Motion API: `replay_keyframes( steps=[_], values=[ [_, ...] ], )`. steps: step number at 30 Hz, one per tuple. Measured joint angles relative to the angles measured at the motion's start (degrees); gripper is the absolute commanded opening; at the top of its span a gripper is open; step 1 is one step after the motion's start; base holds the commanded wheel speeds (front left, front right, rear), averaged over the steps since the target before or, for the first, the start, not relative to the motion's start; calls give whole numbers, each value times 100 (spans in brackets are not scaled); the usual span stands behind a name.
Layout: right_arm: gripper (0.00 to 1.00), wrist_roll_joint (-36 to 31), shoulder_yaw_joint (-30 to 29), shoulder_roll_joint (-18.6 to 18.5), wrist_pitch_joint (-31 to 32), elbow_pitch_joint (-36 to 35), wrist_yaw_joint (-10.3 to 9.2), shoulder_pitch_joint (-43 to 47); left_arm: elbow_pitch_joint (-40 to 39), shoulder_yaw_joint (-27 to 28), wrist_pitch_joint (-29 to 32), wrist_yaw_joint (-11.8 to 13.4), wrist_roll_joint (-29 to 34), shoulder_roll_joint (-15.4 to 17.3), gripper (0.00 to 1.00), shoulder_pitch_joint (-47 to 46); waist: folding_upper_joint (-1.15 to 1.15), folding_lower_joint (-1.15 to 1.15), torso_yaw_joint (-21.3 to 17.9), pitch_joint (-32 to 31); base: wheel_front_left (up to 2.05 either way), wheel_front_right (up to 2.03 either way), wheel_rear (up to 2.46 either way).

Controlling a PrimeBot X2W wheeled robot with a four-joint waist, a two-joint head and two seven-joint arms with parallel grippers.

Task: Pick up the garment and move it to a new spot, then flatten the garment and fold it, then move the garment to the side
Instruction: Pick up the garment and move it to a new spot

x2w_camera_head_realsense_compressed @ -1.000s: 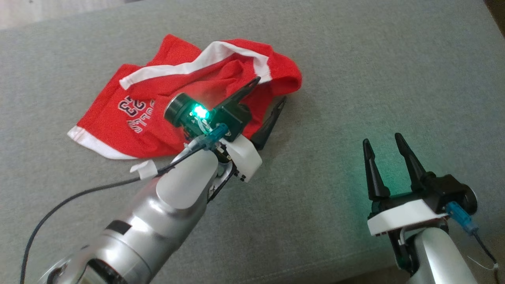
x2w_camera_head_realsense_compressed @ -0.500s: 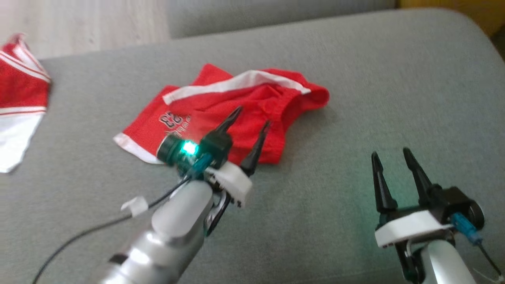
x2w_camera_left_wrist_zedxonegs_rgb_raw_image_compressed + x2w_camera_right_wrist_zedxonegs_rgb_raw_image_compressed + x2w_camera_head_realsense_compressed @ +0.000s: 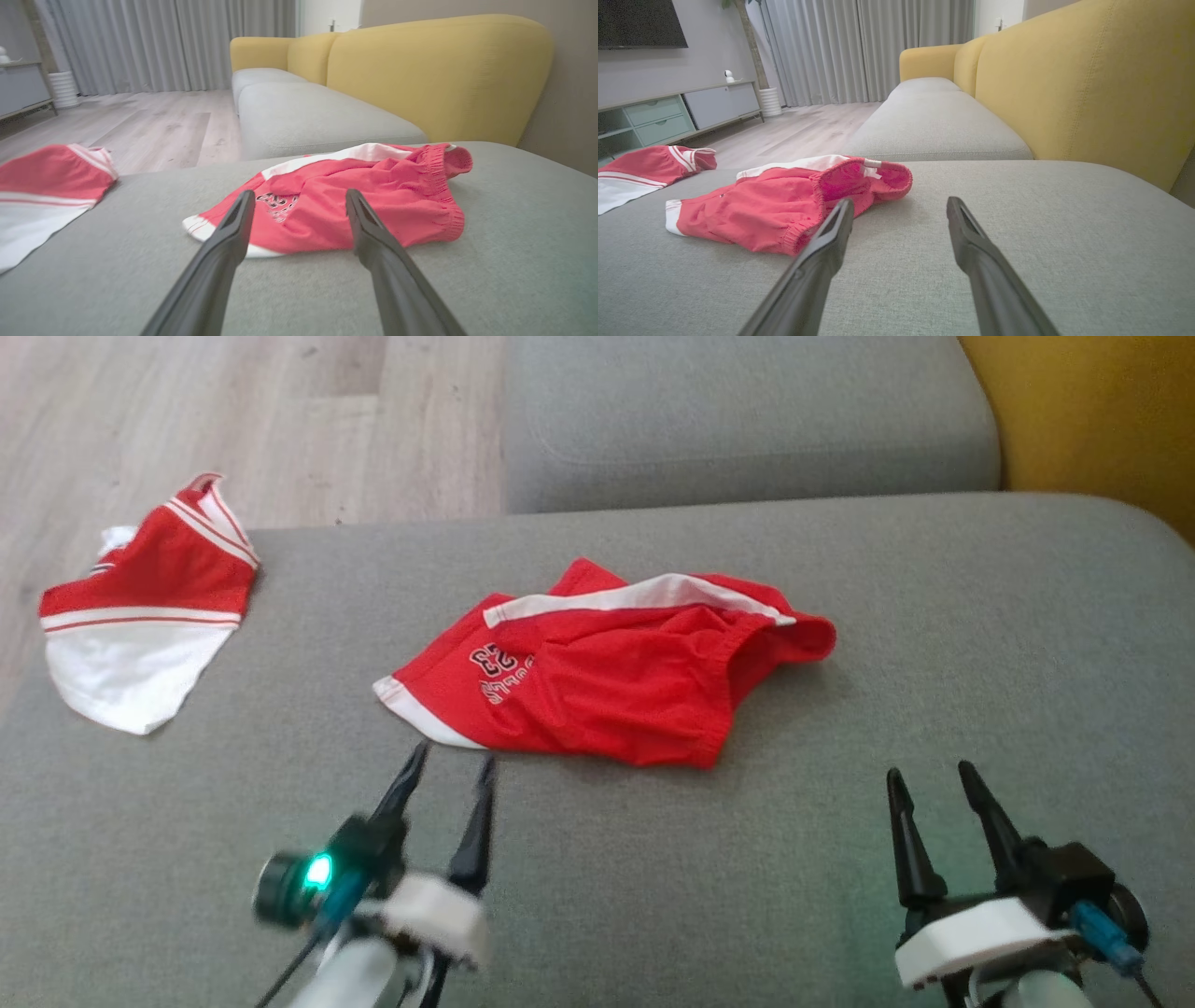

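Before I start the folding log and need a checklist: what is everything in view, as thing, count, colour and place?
red shorts with white trim: one, red with white stripe and printed number, crumpled mid-cushion
red-and-white garment: one, red top half, white lower half, at the near cushion's left edge
grey fabric seat cushions: two, grey, one under the garments, one beyond it
yellow upholstered backrest: one, yellow, along the cushions' right
pale wooden floor: one, light wood, beyond the left edge
grey curtains: one set, grey, far wall
low cabinet: one, pale drawers, far left
left gripper: one, dark fingers, open, just short of the shorts
right gripper: one, dark fingers, open, over bare cushion
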Motion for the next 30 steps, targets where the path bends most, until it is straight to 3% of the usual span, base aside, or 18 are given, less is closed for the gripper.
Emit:
replay_keyframes(
  steps=[8,13,30],
  values=[
    [100,115,66,1,0,13,0,133,-912,705,0,227,62,365,100,1274,0,1,175,-209,0,0,0],
    [100,158,41,2,0,13,0,272,-1302,1043,0,334,67,400,100,1814,0,1,239,-261,0,0,0],
    [100,322,89,2,0,160,0,328,-1566,1464,0,304,261,299,100,2214,0,2,307,-309,0,0,0]
  ],
)
